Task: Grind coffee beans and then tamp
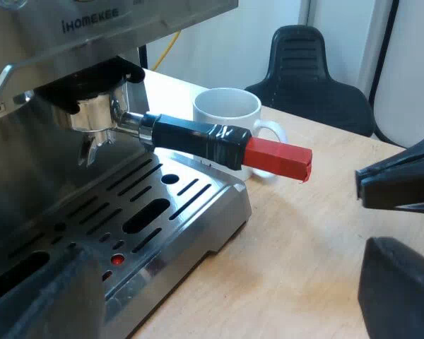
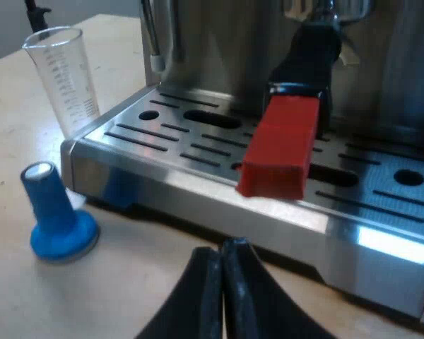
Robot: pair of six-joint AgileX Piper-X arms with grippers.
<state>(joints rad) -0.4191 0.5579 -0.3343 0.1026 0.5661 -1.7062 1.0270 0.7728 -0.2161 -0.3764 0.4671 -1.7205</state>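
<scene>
Fingers of the right gripper are pressed together with nothing between them, their tips low over the wooden table, just short of the coffee machine's drip tray. Dead ahead of them, at about twelve o'clock, is the holder, locked into the machine's front. The red end of its handle is a blocky red bar pointing back at the tips, close to them but not touching. Behind the red, a glossy black grip runs up to the machine.

At ten o'clock from those tips a blue tamper stands upright on the table, just beside the tray's corner. Farther off, at about eleven o'clock, a clear measuring glass stands upright beside the machine.

Over at the left gripper, the fingers are spread wide apart and hold nothing, low by the tray's corner. From the gap between them the holder's metal cup sits up at eleven o'clock under the machine's head. The handle sticks out level over the tray, black first and then red, and reaches past the tray's edge. The right gripper's tip faces that red end from three o'clock, with a small gap between them. A white mug stands on the table just behind the handle, at twelve o'clock. A black chair is well beyond it.
</scene>
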